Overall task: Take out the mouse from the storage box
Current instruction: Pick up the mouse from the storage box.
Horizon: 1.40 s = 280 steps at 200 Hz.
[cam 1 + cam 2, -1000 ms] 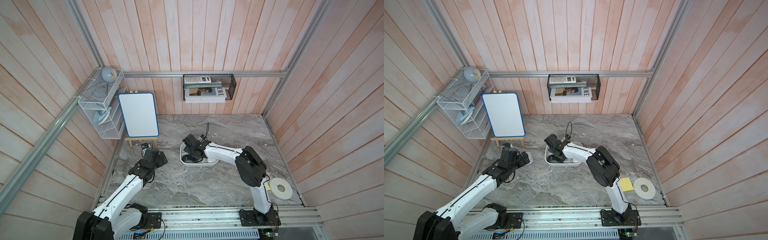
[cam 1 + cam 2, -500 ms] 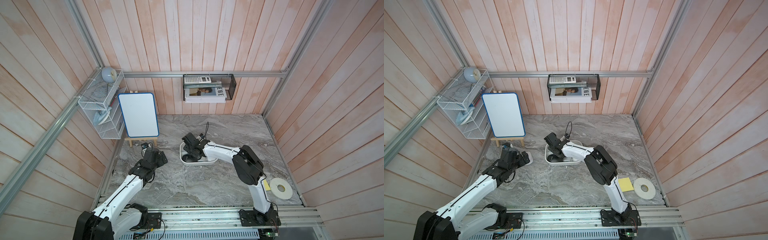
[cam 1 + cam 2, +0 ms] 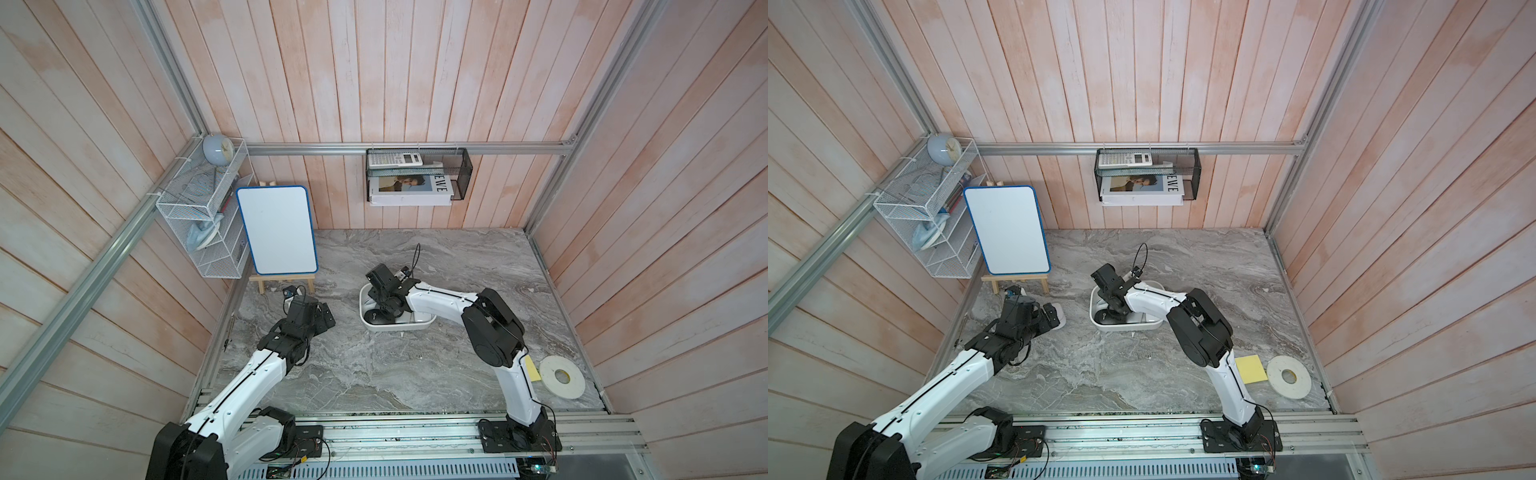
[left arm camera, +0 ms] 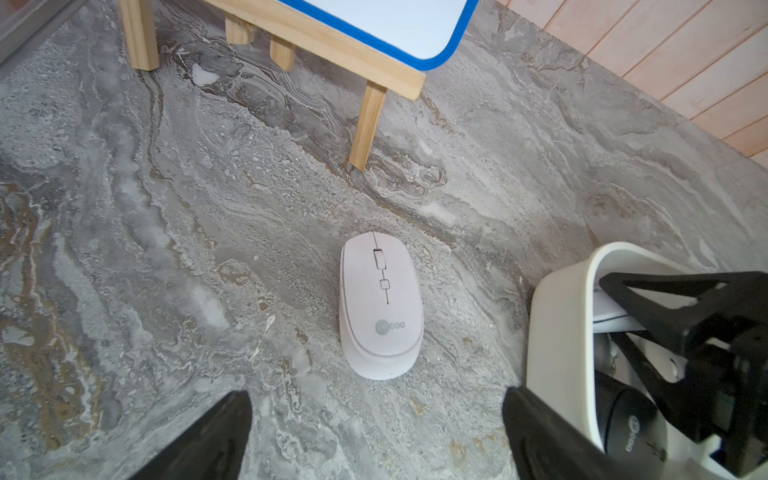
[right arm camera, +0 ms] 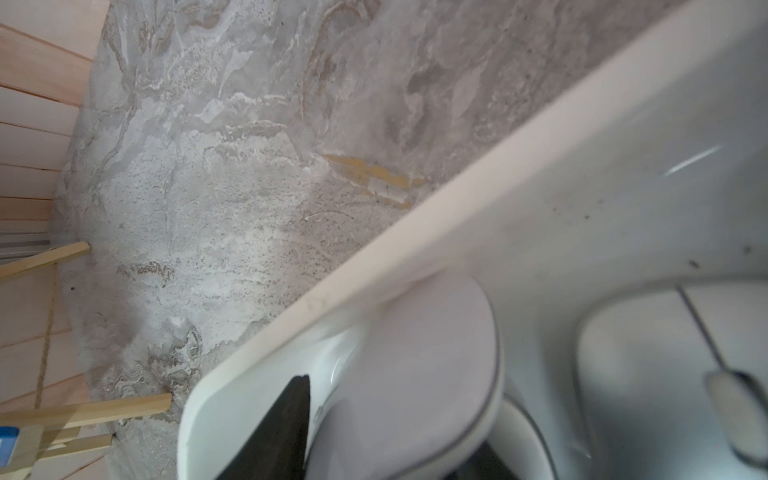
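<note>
I see a pale mouse (image 5: 415,374) inside the storage box (image 3: 376,326), with the right gripper (image 5: 374,415) closing around it; one finger is hidden. A black mouse (image 4: 631,424) beside it reads "ooo". The left gripper (image 4: 374,432) hangs released above a white mouse (image 4: 380,305) on the table (image 4: 166,249), its logo blurred.

The storage box (image 3: 395,327) is a shallow white plastic tub with rounded corners and a thick smooth rim, sitting flat on the grey marble surface near the centre in both top views. Inside it, toward its lower left end, lies a black mouse (image 3: 379,318). In the right wrist view a pale lilac mouse (image 5: 419,374) rests tilted against the box's inner wall, beside a white mouse (image 5: 648,374) on the floor of the box.
</note>
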Motion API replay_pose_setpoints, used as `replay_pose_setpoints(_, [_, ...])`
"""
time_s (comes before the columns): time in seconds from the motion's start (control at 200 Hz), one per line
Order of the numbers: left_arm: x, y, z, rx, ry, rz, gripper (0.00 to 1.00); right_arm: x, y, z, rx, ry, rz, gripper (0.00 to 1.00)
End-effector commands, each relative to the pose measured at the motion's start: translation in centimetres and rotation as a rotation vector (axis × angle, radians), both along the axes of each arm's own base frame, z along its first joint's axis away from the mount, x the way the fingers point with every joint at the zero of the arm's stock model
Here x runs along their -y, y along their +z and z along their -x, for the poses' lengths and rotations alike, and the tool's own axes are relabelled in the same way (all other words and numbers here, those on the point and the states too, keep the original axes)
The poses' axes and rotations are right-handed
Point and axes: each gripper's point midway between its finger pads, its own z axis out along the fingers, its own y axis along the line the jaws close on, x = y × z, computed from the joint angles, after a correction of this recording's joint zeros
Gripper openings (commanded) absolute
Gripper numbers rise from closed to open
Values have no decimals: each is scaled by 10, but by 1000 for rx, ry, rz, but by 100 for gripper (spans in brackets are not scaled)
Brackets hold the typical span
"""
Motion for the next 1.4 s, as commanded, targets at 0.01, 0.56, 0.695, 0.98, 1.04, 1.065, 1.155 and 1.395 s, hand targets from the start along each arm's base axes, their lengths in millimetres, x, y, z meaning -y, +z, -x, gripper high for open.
replay_pose_setpoints(0.01, [-1,-1,-1,9,-2,-15,100,13,-31,24,-84,12,51,48])
replay_pose_setpoints(0.56, [-2,-3,-1,9,4,-21,100,16,-31,21,-63,-33,-37,30])
replay_pose_setpoints(0.695, [-2,-2,-2,10,2,-20,100,20,-5,18,-4,-25,-23,25])
replay_pose_setpoints(0.98, [-1,-2,-2,18,-3,-16,100,32,47,14,130,33,37,22])
replay_pose_setpoints(1.04, [0,-1,-2,21,-5,-14,100,36,54,14,154,43,43,22])
replay_pose_setpoints(1.065, [0,-1,-2,22,-6,-13,100,36,58,14,165,50,42,22])
replay_pose_setpoints(1.155, [1,0,-2,28,-9,-10,100,38,70,16,201,77,39,22])
replay_pose_setpoints(1.395, [-1,2,-1,35,-6,-11,100,32,92,35,233,195,-16,21])
